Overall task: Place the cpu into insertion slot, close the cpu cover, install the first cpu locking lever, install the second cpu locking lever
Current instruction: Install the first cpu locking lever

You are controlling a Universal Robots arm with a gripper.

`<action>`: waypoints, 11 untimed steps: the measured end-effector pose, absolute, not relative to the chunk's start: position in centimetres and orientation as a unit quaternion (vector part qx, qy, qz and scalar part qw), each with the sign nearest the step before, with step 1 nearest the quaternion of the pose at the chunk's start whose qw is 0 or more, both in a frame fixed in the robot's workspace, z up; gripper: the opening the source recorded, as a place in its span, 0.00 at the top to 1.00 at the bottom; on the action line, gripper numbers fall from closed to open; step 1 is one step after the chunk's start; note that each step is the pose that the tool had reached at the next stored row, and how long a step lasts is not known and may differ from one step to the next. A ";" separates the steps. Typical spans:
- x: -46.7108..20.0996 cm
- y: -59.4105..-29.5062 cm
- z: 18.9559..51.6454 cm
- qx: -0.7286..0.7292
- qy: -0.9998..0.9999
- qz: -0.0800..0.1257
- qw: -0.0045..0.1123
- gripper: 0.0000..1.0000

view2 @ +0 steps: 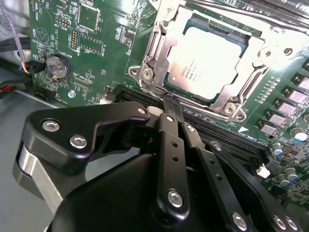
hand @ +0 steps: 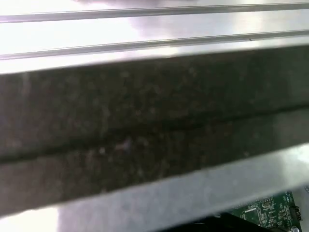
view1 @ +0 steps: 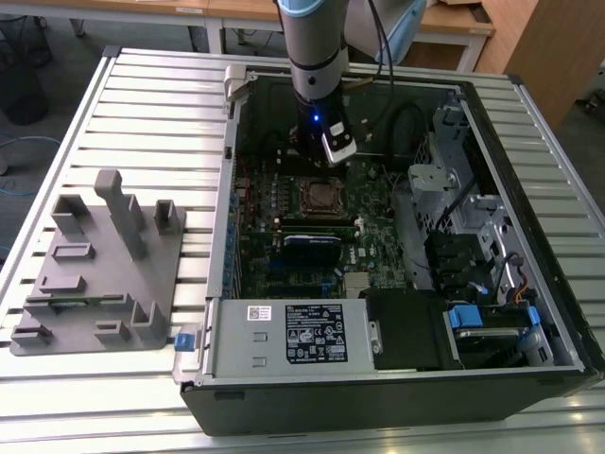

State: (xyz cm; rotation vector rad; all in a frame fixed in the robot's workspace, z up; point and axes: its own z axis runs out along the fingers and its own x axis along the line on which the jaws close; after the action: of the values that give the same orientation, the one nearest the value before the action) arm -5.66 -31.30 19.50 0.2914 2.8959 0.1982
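We've got the cpu (view2: 208, 63) seated in the insertion slot (view2: 149, 50), cpu cover (view2: 231, 104) down. Gripper (view2: 170, 104) fingers pinched together, empty, beside it; we'd press levers slowly.

Bright overhead glare on table slats (view1: 151, 104) — first wrist view blurred

A table (view1: 132, 104) of ribbed, silver-grey metal slats is seen in the exterior view. An open computer case (view1: 397, 378) is laid flat on it, towards the exterior view's right. A grey fixture plate (view1: 104, 284) (fitted with upright blocks and low brackets) is set on the slats towards the exterior view's left, just beside the case.
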 end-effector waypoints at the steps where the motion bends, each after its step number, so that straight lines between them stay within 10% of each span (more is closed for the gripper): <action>1: -5.7 -31.3 19.5 0.099 0.986 0.068 0.112 0.89; 11: -5.4 -31.3 19.3 0.099 0.986 0.068 0.112 0.89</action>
State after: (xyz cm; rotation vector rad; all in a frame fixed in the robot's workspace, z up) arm -5.42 -31.30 19.32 0.2915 2.8949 0.1985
